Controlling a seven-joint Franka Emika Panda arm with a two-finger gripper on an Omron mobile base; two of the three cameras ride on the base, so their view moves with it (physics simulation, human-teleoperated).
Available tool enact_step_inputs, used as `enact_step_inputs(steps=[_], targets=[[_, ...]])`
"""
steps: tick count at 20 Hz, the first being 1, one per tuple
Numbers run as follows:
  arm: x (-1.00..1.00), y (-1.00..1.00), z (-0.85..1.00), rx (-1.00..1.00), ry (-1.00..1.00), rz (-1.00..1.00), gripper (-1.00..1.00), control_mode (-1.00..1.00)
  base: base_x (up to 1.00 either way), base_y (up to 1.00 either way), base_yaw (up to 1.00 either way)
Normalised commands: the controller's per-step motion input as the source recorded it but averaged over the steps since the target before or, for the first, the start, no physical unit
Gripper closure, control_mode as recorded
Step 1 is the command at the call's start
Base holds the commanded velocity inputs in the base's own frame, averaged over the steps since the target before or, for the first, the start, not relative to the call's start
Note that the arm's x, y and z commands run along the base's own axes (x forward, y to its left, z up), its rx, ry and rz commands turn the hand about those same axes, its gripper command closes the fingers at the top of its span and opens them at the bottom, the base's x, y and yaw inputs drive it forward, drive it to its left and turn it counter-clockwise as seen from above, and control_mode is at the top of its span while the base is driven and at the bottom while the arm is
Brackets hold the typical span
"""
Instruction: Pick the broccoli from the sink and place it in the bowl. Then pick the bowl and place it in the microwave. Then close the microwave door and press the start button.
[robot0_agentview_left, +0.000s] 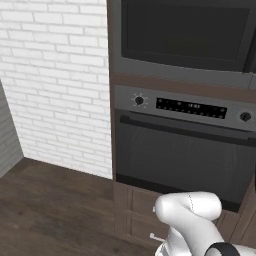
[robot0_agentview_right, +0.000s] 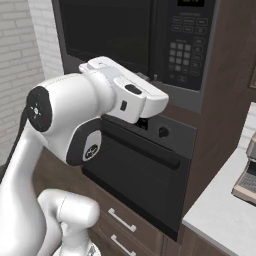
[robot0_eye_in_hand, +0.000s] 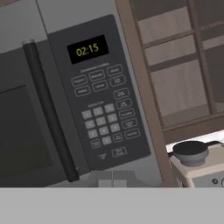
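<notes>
In the left base view, the microwave is seen built into the wall column above the oven, with its door lying flush and shut. White brick wall is seen to the left, and wooden floor below. No sink is in sight here; the base is judged to have been driven up to the microwave for the last part of the task.

In the right base view, the arm is raised in front of the microwave, with the hand turned toward the button panel on the microwave's right side. The door window is dark, so the bowl and the broccoli cannot be made out behind it; they are presumed to be inside, though this cannot be confirmed. A counter with a beige appliance on it lies to the right.

In the hand view, the panel is faced closely, its clock display lit, with the door's bar handle just to its left. The gripper is seen at the bottom edge with its fingertips pressed together, nothing held between them, near the panel's lower edge.

With the door shut, only the pressing of the start button is judged to remain; whether contact has been made cannot be told.
</notes>
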Motion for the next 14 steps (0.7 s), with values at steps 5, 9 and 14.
enact_step_inputs(steps=[5, 9, 14], targets=[[0.0, -0.06, -0.05, 0.0, 0.0, -0.01, 1.0, -1.0, 0.0, 0.0, 0.0], [0.03, 0.0, -0.24, -0.03, 0.0, 0.0, 1.0, -1.0, 0.0, 0.0, 0.0], [0.12, -0.03, -0.3, -0.02, 0.02, 0.0, 1.0, -1.0, 0.0, 0.0, 0.0]])
